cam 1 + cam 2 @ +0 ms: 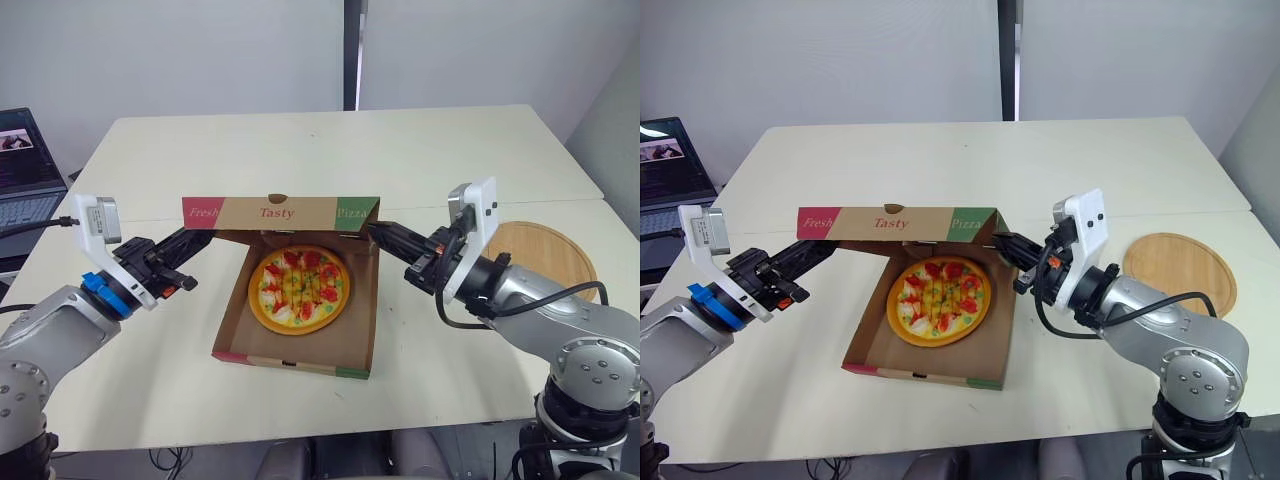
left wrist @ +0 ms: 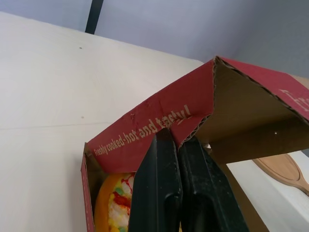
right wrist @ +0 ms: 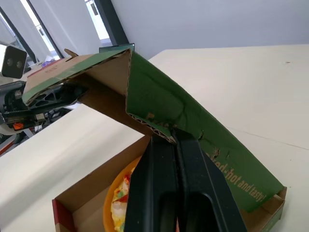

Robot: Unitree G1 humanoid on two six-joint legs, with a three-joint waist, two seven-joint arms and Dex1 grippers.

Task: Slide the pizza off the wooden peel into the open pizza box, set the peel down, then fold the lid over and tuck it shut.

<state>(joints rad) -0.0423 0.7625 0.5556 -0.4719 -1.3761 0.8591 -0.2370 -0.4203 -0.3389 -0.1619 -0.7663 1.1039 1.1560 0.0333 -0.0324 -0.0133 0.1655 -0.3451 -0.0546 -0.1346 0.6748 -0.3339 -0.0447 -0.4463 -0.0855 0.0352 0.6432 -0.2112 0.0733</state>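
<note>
The pizza (image 1: 298,288) lies inside the cardboard box (image 1: 290,360) in the middle of the table. The lid (image 1: 280,212), printed "Fresh Tasty Pizza", is raised and leans forward over the back half of the box. My left gripper (image 1: 203,236) is shut, its tips against the lid's red side flap (image 2: 159,111) at the left corner. My right gripper (image 1: 380,230) is shut too, tips under the green side flap (image 3: 193,121) at the right corner. The round wooden peel (image 1: 545,255) lies flat on the table to the right, behind my right arm.
A laptop (image 1: 25,170) sits off the table's left edge. The pale table (image 1: 330,150) stretches wide behind the box, with a seam running to the right edge.
</note>
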